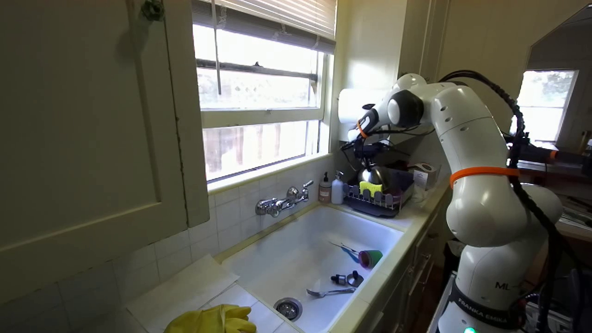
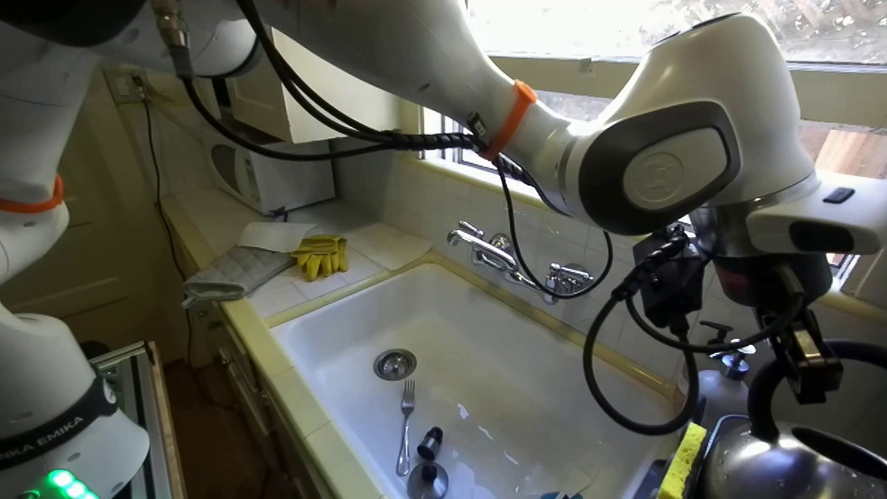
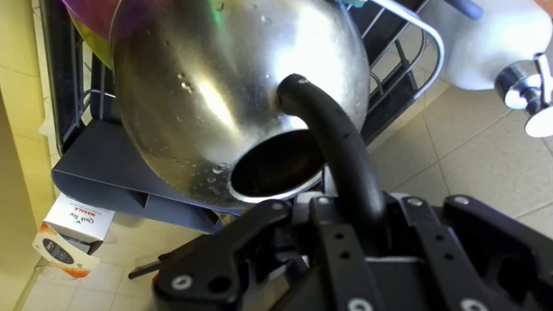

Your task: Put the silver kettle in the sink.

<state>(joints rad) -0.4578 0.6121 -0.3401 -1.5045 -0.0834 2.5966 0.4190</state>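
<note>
Along a tiled kitchen counter (image 1: 380,278), a Franka arm (image 1: 476,138) hangs beyond the white sink (image 1: 277,259), above a silver kettle (image 3: 237,95).

Past the sink's end farthest from the drain (image 1: 287,309), between the counter's front and back edges, stands a dark dish rack (image 1: 370,208), with the kettle within its bounds; whether the base rests on it cannot be told. A yellow sponge (image 1: 370,188) stands on the sink side. In the wrist view the kettle's round body lies out ahead, its black handle (image 3: 339,129) arching back to run between the fingers (image 3: 330,216), which appear clamped on it. The coming move likely turns on that line: up to clear the rack's sink-side wall, then parallel with the counter's back edge, toward the drain.
</note>
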